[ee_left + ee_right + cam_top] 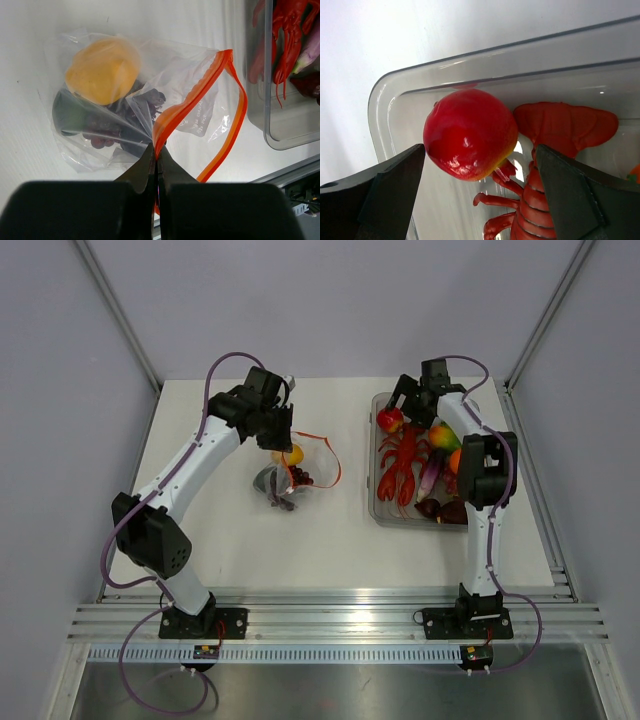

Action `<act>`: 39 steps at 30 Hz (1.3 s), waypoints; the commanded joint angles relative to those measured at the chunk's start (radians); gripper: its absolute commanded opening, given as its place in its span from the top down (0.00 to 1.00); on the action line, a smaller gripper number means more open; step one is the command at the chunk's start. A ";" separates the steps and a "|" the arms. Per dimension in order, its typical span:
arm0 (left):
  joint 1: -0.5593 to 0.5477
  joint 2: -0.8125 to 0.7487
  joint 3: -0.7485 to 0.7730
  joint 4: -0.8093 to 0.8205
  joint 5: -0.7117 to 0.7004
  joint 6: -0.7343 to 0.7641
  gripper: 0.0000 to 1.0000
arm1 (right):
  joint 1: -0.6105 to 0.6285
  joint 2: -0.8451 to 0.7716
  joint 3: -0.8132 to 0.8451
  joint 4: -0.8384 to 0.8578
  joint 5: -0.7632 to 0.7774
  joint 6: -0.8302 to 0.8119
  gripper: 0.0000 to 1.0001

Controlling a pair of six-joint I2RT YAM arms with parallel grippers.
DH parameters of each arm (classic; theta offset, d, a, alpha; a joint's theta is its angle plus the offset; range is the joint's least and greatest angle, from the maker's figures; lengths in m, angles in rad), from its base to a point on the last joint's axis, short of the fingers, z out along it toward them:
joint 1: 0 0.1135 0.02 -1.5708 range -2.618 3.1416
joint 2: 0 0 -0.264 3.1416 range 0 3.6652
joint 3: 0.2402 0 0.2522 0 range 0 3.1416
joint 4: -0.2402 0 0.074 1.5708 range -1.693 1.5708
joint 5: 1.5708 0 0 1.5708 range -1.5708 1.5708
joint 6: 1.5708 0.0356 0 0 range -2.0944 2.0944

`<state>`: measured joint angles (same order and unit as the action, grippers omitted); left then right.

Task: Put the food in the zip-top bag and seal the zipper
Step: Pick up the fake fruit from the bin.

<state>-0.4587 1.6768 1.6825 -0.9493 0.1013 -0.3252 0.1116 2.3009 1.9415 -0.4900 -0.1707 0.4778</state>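
Observation:
The zip-top bag [285,480] lies mid-table, its mouth open toward the right. Its red-orange zipper [200,90] forms a loop. Inside the bag are a yellow-orange fruit [102,70], a dark green piece [67,117] and dark purple grapes [145,100]. My left gripper [157,150] is shut on the zipper strip partway along its length. My right gripper [480,170] is open over the far left corner of the clear tub [384,512], its fingers [395,185] either side of a red apple [470,132], not touching it. The apple also shows in the top view [389,419].
The tub holds a red toy lobster [405,462], a yellow-green-red mango [443,437], an orange fruit [455,460], a pale purple vegetable [431,472] and dark pieces [440,508]. The tub's rim [270,135] lies right of the bag. Grey walls enclose the table.

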 commanded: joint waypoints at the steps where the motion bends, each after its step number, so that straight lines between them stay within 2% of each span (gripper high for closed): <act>1: -0.003 -0.003 0.028 0.023 0.009 -0.002 1.00 | -0.003 0.028 0.050 0.022 -0.072 -0.005 0.01; 10: -0.003 0.003 0.028 0.024 0.020 -0.015 1.00 | -0.004 0.028 0.016 0.076 -0.121 -0.047 0.02; 14: -0.003 0.001 0.028 0.023 0.020 -0.015 1.00 | -0.006 -0.003 -0.024 0.099 -0.118 -0.050 0.25; 18: -0.003 0.001 0.031 0.023 0.026 -0.018 1.00 | -0.007 -0.067 -0.073 0.116 -0.078 -0.050 0.42; 24: -0.003 -0.002 0.023 0.029 0.029 -0.020 1.00 | -0.010 -0.167 -0.168 0.151 -0.062 -0.042 0.48; 29: -0.003 0.004 0.036 0.032 0.055 -0.026 1.00 | -0.010 -0.251 -0.226 0.159 -0.053 -0.039 0.50; 39: -0.005 0.000 0.037 0.035 0.070 -0.035 1.00 | -0.004 -0.530 -0.427 0.165 -0.015 -0.010 0.54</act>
<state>-0.4587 1.6775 1.6825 -0.9489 0.1307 -0.3485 0.1040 1.8912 1.5509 -0.3492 -0.2176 0.4519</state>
